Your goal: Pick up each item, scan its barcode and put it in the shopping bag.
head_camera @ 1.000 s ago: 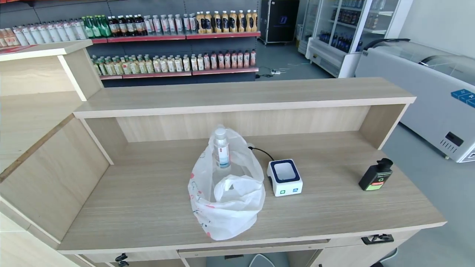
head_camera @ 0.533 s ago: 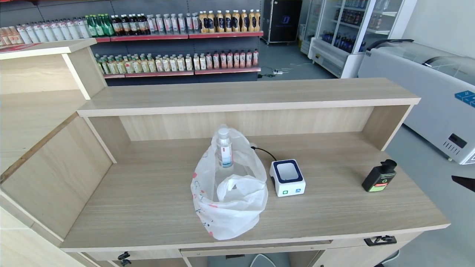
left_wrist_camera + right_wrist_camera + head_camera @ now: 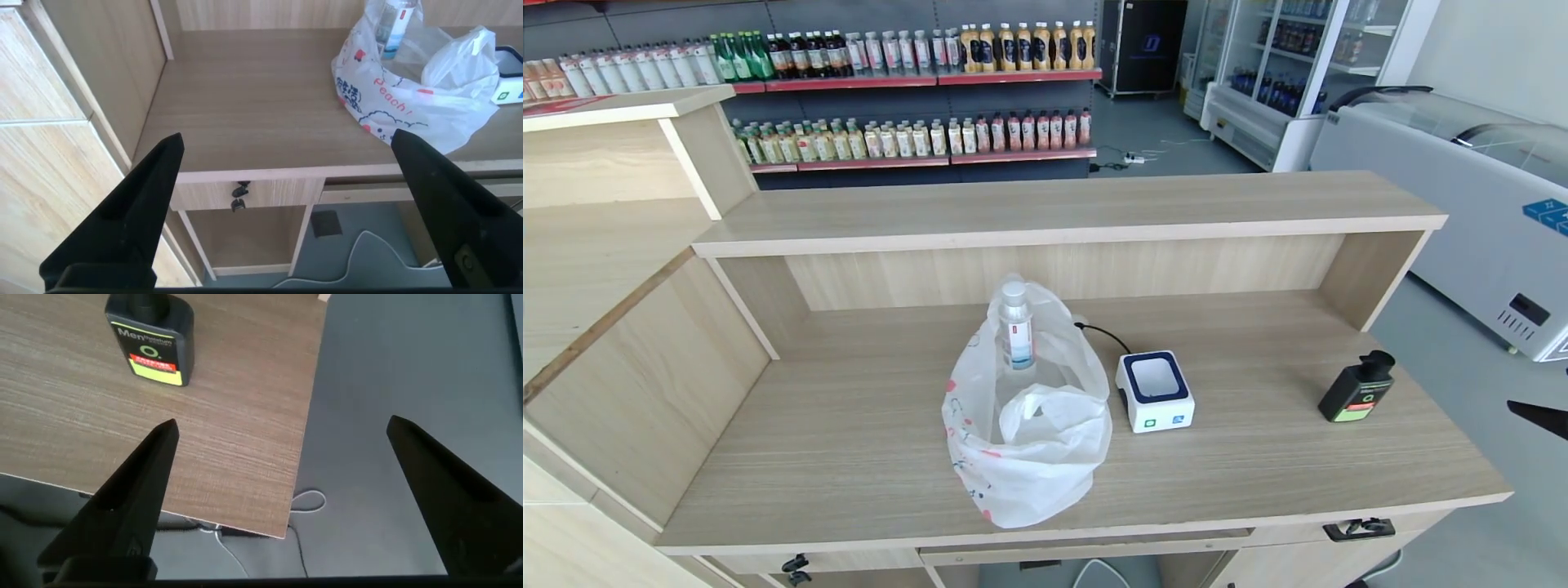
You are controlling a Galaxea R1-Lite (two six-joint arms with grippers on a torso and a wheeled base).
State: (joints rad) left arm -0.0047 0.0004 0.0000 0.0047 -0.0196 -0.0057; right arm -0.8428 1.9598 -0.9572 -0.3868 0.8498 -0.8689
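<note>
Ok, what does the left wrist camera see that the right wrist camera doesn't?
Left wrist: the bag with a clear bottle standing in it, a corner of the scanner beside it, and the open left gripper. Right wrist: the black bottle upright near the counter's right edge, and the open right gripper. Both: the wooden counter.

counter (image 3: 849, 433) bears bag (image 3: 1023, 461), scanner (image 3: 1153, 392), seemingly pump bottle (image 3: 1356, 389).

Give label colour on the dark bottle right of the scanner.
Lime green with a red band on the bottle; clearest in right wrist view.
</note>
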